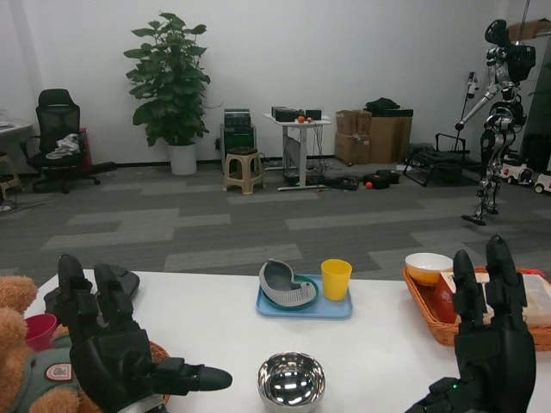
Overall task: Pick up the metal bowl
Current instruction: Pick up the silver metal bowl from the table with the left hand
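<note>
Behind metal bowl [292, 379]: blue tray [303, 307], yellow cup [336, 279], grey dish [287, 284].

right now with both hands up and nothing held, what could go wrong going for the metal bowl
The metal bowl is shiny and smooth-walled, so fingers may slip off its rim or push it along the table. It sits at the bottom edge of the view, so part of the grasp could go unseen. The left hand hangs close to the teddy bear and its basket, and the right hand close to the wicker tray; a wide sweep could bump either.
</note>
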Tool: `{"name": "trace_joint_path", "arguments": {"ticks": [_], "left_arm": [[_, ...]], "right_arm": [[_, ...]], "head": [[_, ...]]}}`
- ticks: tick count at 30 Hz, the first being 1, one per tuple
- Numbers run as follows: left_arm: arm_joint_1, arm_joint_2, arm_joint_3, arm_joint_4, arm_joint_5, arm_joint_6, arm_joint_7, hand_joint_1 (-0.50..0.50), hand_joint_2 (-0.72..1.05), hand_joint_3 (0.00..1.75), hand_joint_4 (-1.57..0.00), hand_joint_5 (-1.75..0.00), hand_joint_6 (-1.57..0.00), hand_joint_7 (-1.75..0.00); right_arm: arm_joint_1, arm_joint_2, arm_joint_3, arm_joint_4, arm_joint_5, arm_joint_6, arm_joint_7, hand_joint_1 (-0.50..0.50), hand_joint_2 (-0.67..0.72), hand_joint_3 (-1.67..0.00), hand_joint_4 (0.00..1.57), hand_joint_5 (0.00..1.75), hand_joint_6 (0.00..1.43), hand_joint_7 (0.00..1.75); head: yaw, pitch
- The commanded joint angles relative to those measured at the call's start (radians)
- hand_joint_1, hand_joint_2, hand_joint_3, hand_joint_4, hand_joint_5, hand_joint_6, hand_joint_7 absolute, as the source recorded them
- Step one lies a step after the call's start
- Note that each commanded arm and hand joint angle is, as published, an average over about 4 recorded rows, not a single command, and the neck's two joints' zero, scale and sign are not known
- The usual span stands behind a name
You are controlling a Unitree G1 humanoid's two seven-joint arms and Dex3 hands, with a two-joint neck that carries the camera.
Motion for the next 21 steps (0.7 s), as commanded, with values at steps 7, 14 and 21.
{"name": "trace_joint_path", "arguments": {"ticks": [7,14,21], "left_arm": [[-0.007,-0.003,0.003,0.010,0.006,-0.013,0.006,-0.46,-0.64,0.00,-0.60,0.00,-0.16,-0.07],[-0.006,0.014,0.003,0.005,0.007,-0.006,-0.003,-0.47,-0.64,0.00,-0.62,0.00,-0.09,-0.07],[0.027,0.089,0.047,-0.255,0.062,0.376,-0.245,-0.50,-0.64,0.00,-0.50,0.00,-0.07,-0.10]], "right_arm": [[0.013,-0.003,-0.011,0.007,0.002,0.006,0.000,-0.08,0.72,0.00,0.00,0.00,0.00,0.07],[0.023,-0.003,-0.013,-0.002,0.002,0.004,-0.002,-0.08,0.72,0.00,0.00,0.00,0.00,0.07],[0.046,-0.003,-0.012,-0.018,0.003,0.004,-0.002,-0.08,0.72,0.00,0.00,0.00,0.00,0.07]], "head": [[-0.017,-0.031],[-0.021,-0.052],[-0.019,-0.062]]}}
